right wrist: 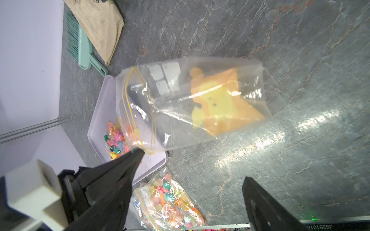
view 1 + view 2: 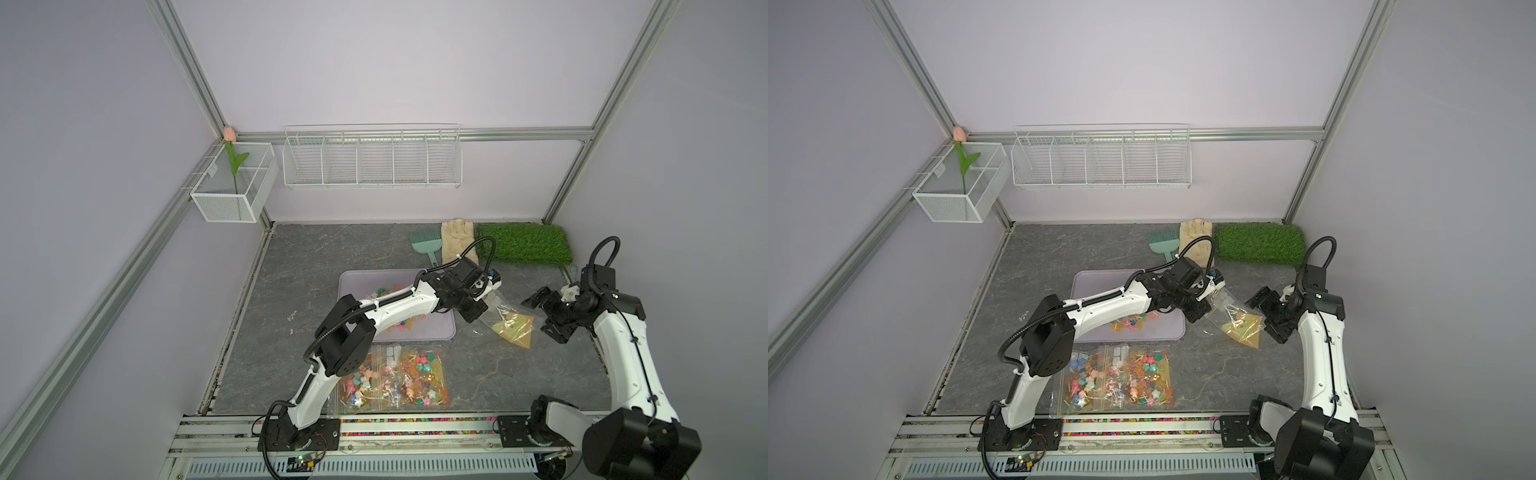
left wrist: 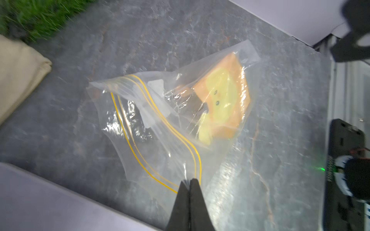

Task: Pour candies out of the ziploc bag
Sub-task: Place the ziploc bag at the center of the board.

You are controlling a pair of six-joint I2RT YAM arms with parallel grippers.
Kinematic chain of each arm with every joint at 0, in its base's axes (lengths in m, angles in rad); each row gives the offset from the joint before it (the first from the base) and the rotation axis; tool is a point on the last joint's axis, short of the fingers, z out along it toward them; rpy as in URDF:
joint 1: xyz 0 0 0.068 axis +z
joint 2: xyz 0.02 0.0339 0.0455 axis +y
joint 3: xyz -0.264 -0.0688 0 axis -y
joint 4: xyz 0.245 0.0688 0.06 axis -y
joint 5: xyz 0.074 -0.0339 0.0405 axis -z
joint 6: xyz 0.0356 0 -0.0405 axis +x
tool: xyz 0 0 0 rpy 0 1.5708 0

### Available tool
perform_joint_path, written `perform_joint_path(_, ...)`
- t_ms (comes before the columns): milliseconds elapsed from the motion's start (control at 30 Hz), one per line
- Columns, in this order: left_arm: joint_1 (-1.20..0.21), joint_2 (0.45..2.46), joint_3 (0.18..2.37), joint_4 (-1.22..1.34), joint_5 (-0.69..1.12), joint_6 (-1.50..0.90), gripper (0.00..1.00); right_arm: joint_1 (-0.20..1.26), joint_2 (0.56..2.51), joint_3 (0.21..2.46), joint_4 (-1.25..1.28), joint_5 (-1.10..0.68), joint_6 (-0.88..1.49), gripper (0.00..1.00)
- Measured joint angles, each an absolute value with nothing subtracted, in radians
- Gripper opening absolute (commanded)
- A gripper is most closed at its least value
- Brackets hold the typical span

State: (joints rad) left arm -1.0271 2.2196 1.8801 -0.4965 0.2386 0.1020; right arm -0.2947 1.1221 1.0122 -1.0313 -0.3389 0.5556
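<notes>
Upside-down code "JG25101…", partly cut off, on black bar

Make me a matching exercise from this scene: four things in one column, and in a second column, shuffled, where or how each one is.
Things
1. left pincer
2. right pincer
3. lavender tray
4. teal brush

Places or states
A. lies beside the glove
B. shut on the edge of the clear bag
C. open, holding nothing
D. holds loose candies

Pairs: 1-B, 2-C, 3-D, 4-A
</notes>
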Motion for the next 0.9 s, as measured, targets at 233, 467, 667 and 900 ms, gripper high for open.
perform_joint_path(233, -1.008, 2.344, 2.038, -0.573, 0.157, 0.194, 0.0, -0.278, 1.104, 1.012, -1.032, -0.283, 0.536, 0.89)
perform_joint_path(467, -1.011, 2.346, 2.051, -0.559, 0.027, 0.286, 0.0, -0.26, 1.103, 1.012, -1.032, -0.22, 0.518, 0.89)
perform_joint_path(667, -1.008, 2.438, 2.257, -0.49, -0.061, 0.315, 0.01, -0.244, 1.113, 1.012, -1.033, -0.198, 0.514, 0.89)
perform_joint_path(900, -1.003, 2.523, 2.394, -0.415, -0.075, 0.278, 0.02, -0.22, 1.14, 1.014, -1.039, -0.171, 0.506, 0.89)
